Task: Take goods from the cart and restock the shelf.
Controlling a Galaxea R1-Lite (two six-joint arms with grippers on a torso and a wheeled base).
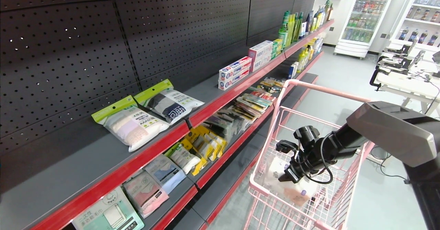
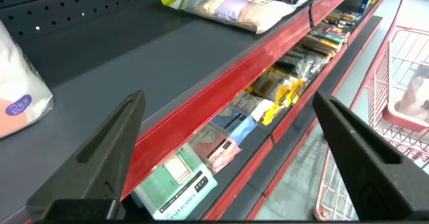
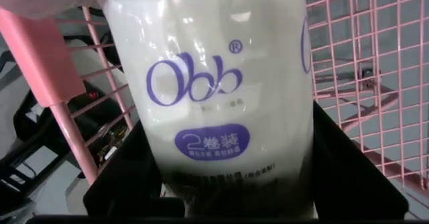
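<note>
Head view: we see the right gripper (image 1: 288, 175) low inside the pink cart (image 1: 321, 89), at a white pack (image 1: 275, 168) lying in the wire basket.

Right wrist view: the pack, a white wrapped roll with purple print, sits between the two dark fingers (image 3: 127, 174), which press on its sides. We read the grip as closed on the pack, with the cart's pink wires close behind it.

Left wrist view: the left gripper (image 2: 228, 100) hangs above the top shelf (image 2: 167, 63), over the grey board and its red front edge. Its fingers are spread wide with nothing between them. A second pack (image 2: 17, 83), white with a purple label, stands on that board near the gripper.

Farther along the same shelf, in the head view, we see two bags (image 1: 130, 123) with green headers. Beyond them are boxes (image 1: 235, 72) stacked by the edge, and bottles (image 1: 292, 27) at the far end. Below, we see rows of flat packets (image 1: 206, 144) on the next level.
</note>
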